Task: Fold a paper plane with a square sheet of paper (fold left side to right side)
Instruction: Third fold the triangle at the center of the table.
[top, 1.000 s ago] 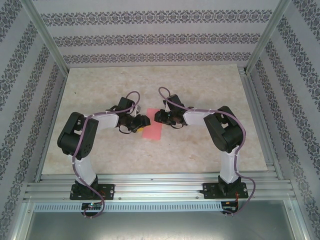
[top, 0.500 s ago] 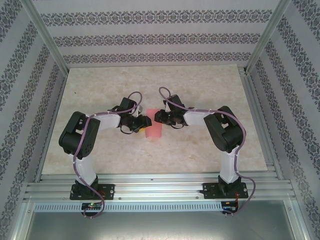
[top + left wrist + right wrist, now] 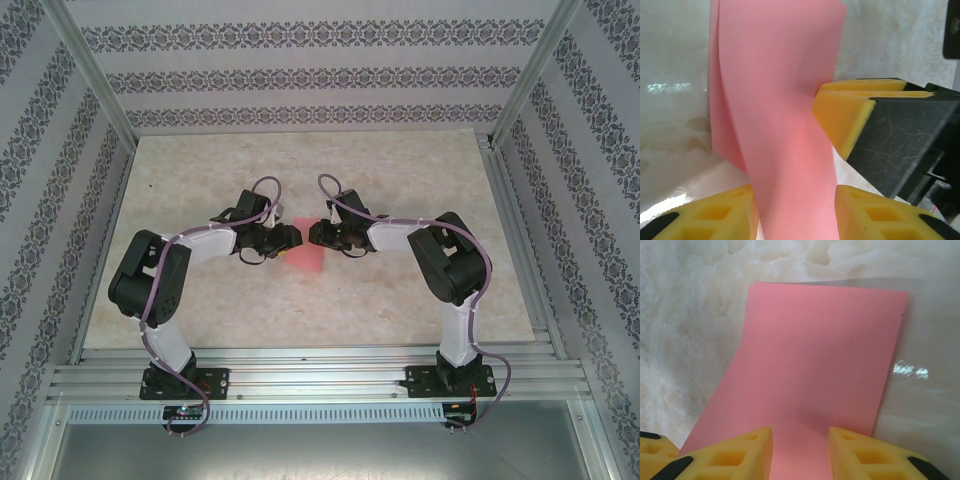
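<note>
Paper (image 3: 815,370), plain salmon-pink, curls up doubled inside my left hand (image 3: 796,200); I cannot tell if it grips. Right hand (image 3: 800,437) sits narrowly parted over the flat part.

Tabletop (image 3: 320,160) open beyond paper (image 3: 305,262); walls (image 3: 300,75) enclose.

Square sheet of paper (image 3: 303,257) on the counter (image 3: 400,300), mid-counter, and both arms crowd in on it. Left gripper (image 3: 291,238) is at the sheet's left edge, right gripper (image 3: 314,234) at its far right corner, tips facing each other across it. From the left wrist, the sheet's left part stands up off the counter between the fingers (image 3: 715,217). From the right wrist, the sheet runs out between the fingers (image 3: 735,455) and lies ahead of them.
</note>
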